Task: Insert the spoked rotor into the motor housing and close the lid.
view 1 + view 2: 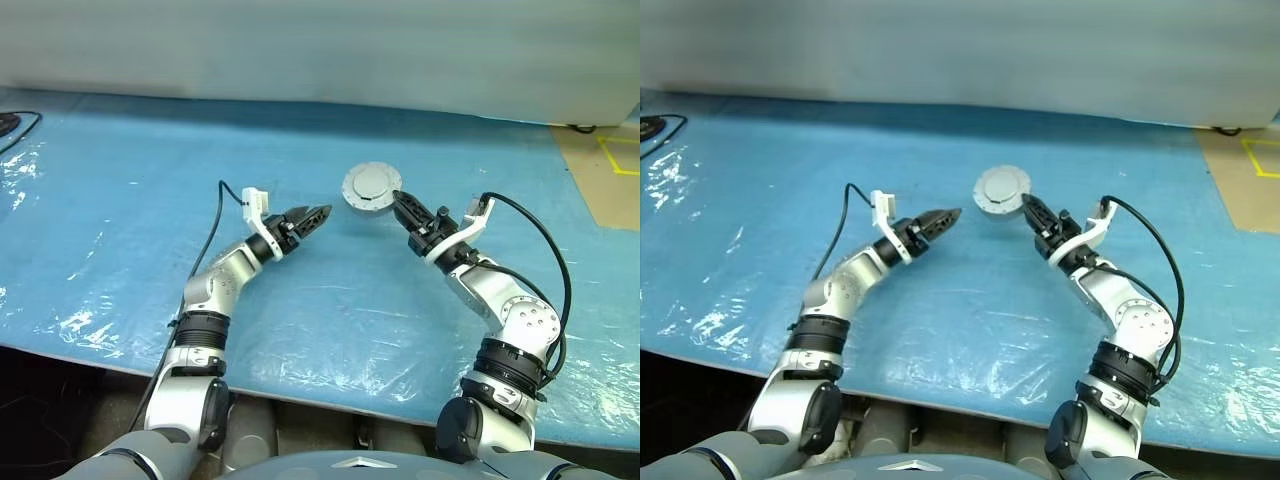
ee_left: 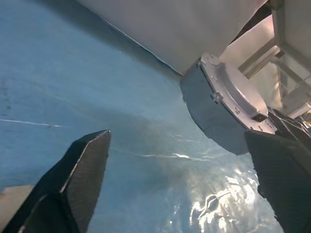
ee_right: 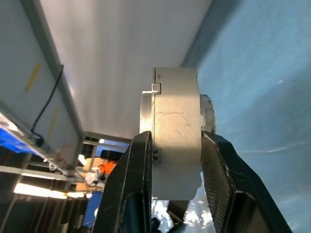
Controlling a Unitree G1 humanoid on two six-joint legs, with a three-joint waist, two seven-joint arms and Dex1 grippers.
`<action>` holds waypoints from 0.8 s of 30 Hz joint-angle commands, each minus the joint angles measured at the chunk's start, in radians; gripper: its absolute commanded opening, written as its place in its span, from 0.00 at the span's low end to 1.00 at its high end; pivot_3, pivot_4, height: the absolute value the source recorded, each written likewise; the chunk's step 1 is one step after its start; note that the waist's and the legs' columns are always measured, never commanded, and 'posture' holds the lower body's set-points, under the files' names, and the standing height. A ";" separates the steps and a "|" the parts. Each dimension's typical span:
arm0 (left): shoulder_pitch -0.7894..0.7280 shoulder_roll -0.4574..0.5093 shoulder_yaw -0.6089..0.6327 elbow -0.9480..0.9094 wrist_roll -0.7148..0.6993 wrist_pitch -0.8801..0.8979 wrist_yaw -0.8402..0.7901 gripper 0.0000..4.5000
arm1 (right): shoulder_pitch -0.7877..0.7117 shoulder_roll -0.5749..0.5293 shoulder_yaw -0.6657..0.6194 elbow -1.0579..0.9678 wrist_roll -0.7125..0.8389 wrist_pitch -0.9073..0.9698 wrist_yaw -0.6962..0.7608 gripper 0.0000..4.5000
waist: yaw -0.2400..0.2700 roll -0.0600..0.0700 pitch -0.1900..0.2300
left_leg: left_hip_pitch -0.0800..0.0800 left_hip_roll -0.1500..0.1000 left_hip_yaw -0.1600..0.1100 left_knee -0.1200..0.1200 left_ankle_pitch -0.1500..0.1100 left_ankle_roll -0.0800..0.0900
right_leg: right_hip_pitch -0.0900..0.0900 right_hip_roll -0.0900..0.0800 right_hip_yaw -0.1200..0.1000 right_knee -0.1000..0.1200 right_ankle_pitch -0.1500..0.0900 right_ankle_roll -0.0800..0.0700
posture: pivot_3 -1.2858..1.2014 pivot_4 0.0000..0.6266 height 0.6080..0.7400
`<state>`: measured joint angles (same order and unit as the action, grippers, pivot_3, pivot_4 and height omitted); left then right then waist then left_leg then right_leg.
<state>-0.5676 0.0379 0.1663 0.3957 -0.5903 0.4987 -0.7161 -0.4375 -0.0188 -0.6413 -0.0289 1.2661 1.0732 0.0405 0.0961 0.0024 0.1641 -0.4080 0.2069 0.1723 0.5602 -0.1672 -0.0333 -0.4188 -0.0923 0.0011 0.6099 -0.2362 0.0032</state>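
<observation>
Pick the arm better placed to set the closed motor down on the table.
Right. Its tool is clamped on the closed housing, held off the blue table. The left tool is open, beside the housing and apart from it.

My two head eyes look forward and down over the blue table (image 1: 120,200), far off. My wrist cameras sit close behind each pincer, looking along it. All four share the housing (image 1: 372,187) ahead of my pincers.
</observation>
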 commanded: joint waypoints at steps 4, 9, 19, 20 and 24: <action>-0.019 -0.053 0.057 -0.078 -0.159 0.159 0.035 0.99 | 0.002 -0.033 0.056 -0.061 0.155 -0.015 0.013 0.27 | 0.001 0.000 0.000 | 0.000 0.000 0.000 0.000 0.000 0.000 | 0.000 0.000 0.000 0.001 0.000 0.000 | 0.52 0.24 1.00; -0.031 -0.074 0.091 -0.094 -0.241 0.230 0.057 0.99 | 0.024 -0.046 0.098 -0.068 0.184 -0.034 0.014 0.27 | 0.000 0.000 0.000 | -0.001 0.000 -0.001 0.001 0.000 0.000 | 0.000 0.000 0.000 0.001 0.000 0.000 | 0.52 0.24 1.00; -0.027 -0.062 0.030 -0.090 -0.213 0.266 0.053 0.99 | 0.060 -0.074 0.182 -0.099 0.230 -0.049 0.037 0.27 | 0.001 0.000 0.000 | -0.001 -0.001 -0.002 0.002 0.000 0.000 | 0.000 0.001 -0.001 0.002 0.001 0.001 | 0.52 0.24 1.00; -0.030 -0.062 0.026 -0.083 -0.208 0.262 0.052 0.99 | 0.063 -0.074 0.190 -0.103 0.238 -0.050 0.039 0.27 | 0.001 0.000 0.000 | -0.001 -0.001 -0.002 0.003 0.000 0.000 | 0.000 0.001 -0.001 0.002 0.001 0.001 | 0.52 0.24 1.00; -0.046 -0.075 0.036 -0.072 -0.217 0.251 0.056 0.99 | 0.073 -0.092 0.218 -0.120 0.288 -0.039 0.052 0.27 | 0.002 0.000 0.000 | -0.002 -0.001 -0.002 0.003 0.000 0.000 | 0.000 0.001 -0.001 0.002 0.001 0.002 | 0.52 0.24 1.00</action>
<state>-0.5919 -0.0304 0.1993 0.3294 -0.8034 0.7631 -0.6591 -0.3416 -0.1016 -0.4347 -0.0597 1.4567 1.0346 0.0391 0.0978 0.0022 0.1642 -0.4101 0.2060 0.1697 0.5638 -0.1672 -0.0333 -0.4185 -0.0915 0.0001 0.6116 -0.2349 0.0054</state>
